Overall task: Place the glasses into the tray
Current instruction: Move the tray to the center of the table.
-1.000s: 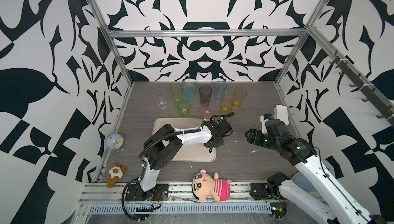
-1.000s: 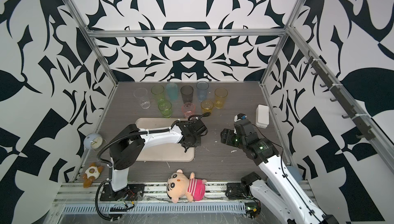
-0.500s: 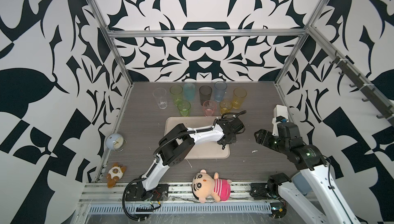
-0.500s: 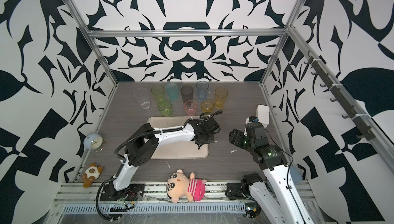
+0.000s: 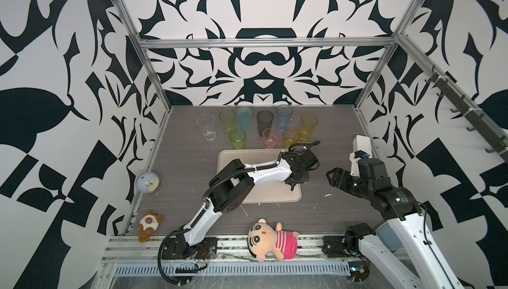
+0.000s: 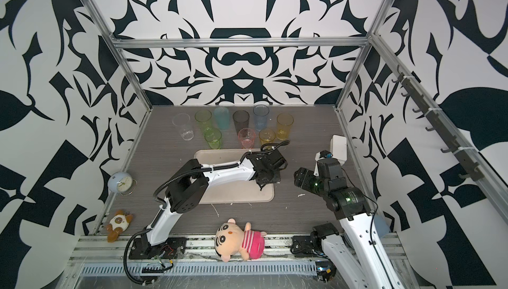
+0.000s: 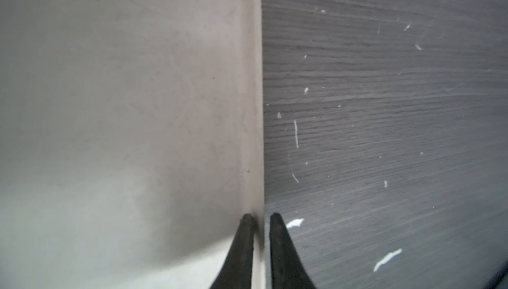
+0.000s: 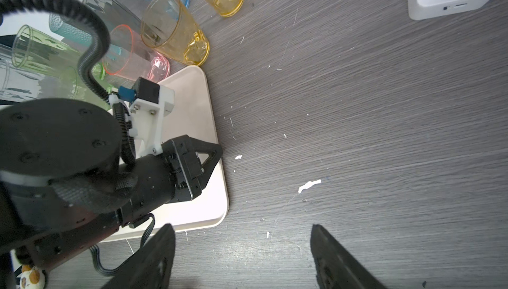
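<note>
Black-fingered, your left gripper [image 7: 259, 216] stands narrow, astride the rim of the beige tray [image 7: 254, 109] on the side nearer the right arm. You cannot tell whether it pinches that rim or merely straddles it. Your right gripper [image 8: 242, 227] hangs wide and empty over bare grey bench [image 5: 187, 164] near the tray. Just beyond the tray's far edge, all nine glasses [image 5: 264, 122] stand upright in two rows on the bench, none inside. The step looks like positioning the tray. Next, probably: free the rim, lift clear, then take a near-row glass without toppling its neighbours.
</note>
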You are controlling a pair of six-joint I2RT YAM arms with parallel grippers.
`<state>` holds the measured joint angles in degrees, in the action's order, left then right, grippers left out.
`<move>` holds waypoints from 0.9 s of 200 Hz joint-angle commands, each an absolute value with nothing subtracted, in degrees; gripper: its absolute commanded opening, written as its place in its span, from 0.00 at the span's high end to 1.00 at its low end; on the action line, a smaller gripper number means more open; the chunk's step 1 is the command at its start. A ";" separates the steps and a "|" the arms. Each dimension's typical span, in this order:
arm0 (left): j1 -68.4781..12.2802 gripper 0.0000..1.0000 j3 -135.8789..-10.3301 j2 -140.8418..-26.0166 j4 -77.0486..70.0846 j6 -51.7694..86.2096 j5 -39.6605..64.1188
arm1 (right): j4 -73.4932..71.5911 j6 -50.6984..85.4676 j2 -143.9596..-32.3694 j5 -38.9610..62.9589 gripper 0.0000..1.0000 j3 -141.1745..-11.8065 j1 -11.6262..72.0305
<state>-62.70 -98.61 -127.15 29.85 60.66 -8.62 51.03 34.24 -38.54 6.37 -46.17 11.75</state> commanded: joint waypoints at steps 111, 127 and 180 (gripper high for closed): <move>-53.67 0.45 -88.55 -99.20 37.58 50.92 -13.91 | 40.63 33.62 -39.61 16.10 0.26 -46.45 11.60; -50.63 0.43 -87.22 -94.87 39.98 49.62 -14.98 | 39.16 34.01 -40.11 17.36 0.26 -46.15 11.67; -32.94 0.39 -83.90 -84.52 44.55 44.80 -13.05 | 35.30 35.45 -42.08 19.86 0.28 -44.71 12.19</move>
